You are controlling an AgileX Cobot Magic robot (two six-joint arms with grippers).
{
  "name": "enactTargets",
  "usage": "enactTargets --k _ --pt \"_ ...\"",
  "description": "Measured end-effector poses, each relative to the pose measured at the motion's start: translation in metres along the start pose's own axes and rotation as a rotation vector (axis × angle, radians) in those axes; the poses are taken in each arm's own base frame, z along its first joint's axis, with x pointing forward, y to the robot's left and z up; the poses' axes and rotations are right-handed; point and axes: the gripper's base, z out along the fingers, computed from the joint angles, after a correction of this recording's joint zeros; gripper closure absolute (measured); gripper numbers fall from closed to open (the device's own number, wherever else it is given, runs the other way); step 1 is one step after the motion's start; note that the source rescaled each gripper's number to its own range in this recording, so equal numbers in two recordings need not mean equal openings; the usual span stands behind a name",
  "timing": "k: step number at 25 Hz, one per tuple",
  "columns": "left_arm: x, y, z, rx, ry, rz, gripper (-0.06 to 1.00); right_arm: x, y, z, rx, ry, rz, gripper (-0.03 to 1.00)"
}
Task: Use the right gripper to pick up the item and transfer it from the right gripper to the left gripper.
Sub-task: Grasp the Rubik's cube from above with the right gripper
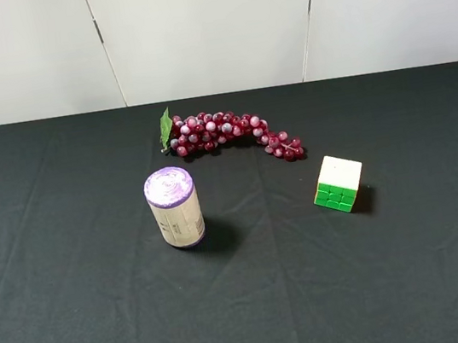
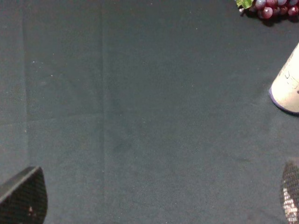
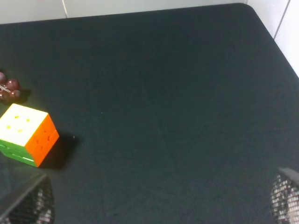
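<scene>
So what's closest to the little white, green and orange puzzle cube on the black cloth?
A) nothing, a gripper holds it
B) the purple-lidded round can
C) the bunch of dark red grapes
C: the puzzle cube lies loose by the tail of the grape bunch; the purple-lidded can stands much farther off.

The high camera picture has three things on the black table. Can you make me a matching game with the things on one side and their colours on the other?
Things:
1. grapes
2. can
3. puzzle cube

Colours:
a. purple lid on top, pale sides
b. white top, green side
c. dark red, with a green leaf at one end

Right pairs: 1-c, 2-a, 3-b
</scene>
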Motion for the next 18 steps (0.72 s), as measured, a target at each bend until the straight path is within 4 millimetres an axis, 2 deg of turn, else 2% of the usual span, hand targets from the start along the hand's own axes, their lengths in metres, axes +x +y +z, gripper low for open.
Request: enactTargets --k 18 --pt "0.0 0.0 0.0 0.0 0.0 0.0 -0.06 0.0 0.0001 0.0 -0.001 0.0 0.0 -0.01"
